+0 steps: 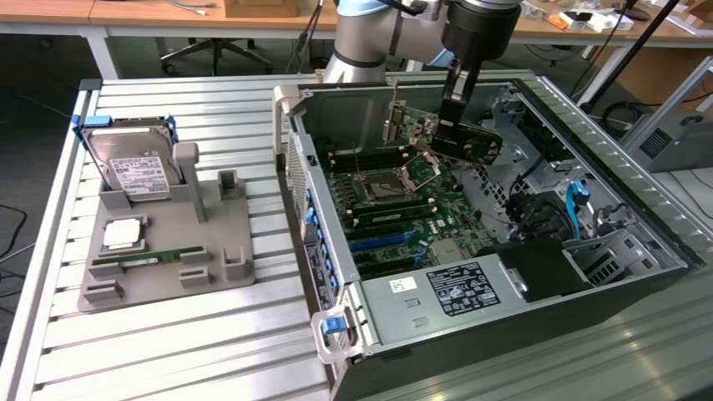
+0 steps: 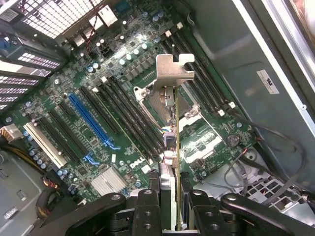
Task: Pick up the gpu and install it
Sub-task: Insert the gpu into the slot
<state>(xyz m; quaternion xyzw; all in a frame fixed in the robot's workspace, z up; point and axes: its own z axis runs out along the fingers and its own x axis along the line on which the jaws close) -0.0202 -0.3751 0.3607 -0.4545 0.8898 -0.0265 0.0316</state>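
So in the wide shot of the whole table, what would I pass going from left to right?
hard drive → case's side wall → gpu, held in the gripper → blue cable

The pincer (image 2: 171,196) is showing black; the gpu (image 2: 168,172) is gleaming silver at its bracket. The motherboard (image 2: 123,98) is showing green with one bright blue slot (image 2: 91,120). The ribbed counter (image 1: 167,334) is showing silver-grey.
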